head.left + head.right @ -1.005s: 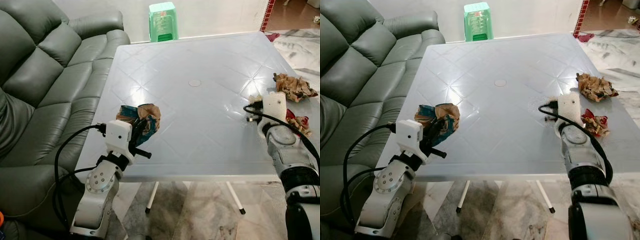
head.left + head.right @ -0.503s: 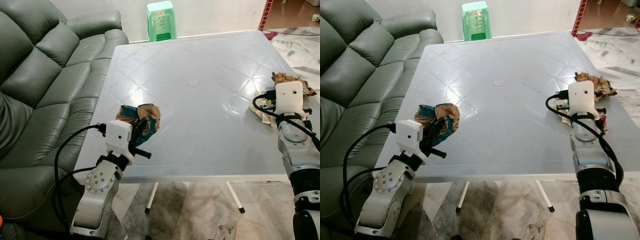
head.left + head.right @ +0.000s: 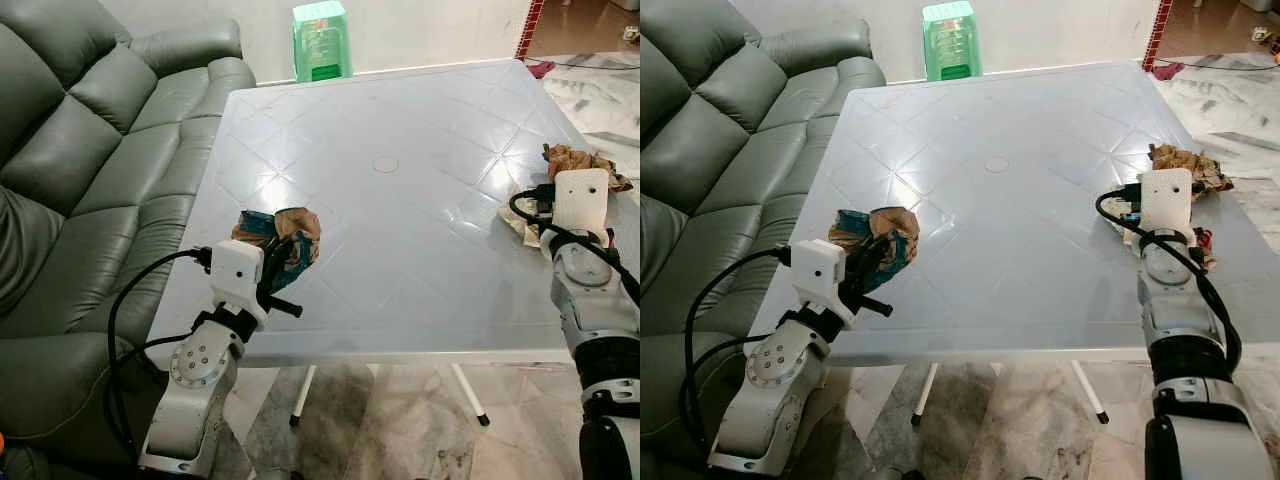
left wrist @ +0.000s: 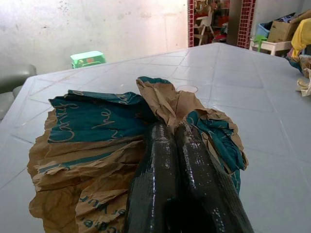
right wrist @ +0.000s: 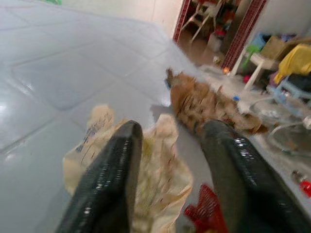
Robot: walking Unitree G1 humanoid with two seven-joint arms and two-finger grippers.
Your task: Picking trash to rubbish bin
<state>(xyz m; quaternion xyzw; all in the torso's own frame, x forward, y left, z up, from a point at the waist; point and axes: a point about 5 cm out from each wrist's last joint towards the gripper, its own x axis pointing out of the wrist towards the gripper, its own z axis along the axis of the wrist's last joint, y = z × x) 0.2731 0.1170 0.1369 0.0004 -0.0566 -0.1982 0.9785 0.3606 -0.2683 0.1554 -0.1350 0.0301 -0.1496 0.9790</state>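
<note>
Trash on both flanks of the white plastic table [image 3: 400, 230]. Your right gripper [image 5: 167, 167] has swung outward over the last second; its fingers now stand apart, straddling the cream crumpled wrapper [image 5: 146, 170], with brown crumpled paper [image 3: 580, 160] just beyond. Your left gripper [image 4: 182, 160] stays pinched together on the teal-and-brown paper bag [image 4: 97, 141] near the sofa-side edge. Expect closing next; no bin seen.
</note>
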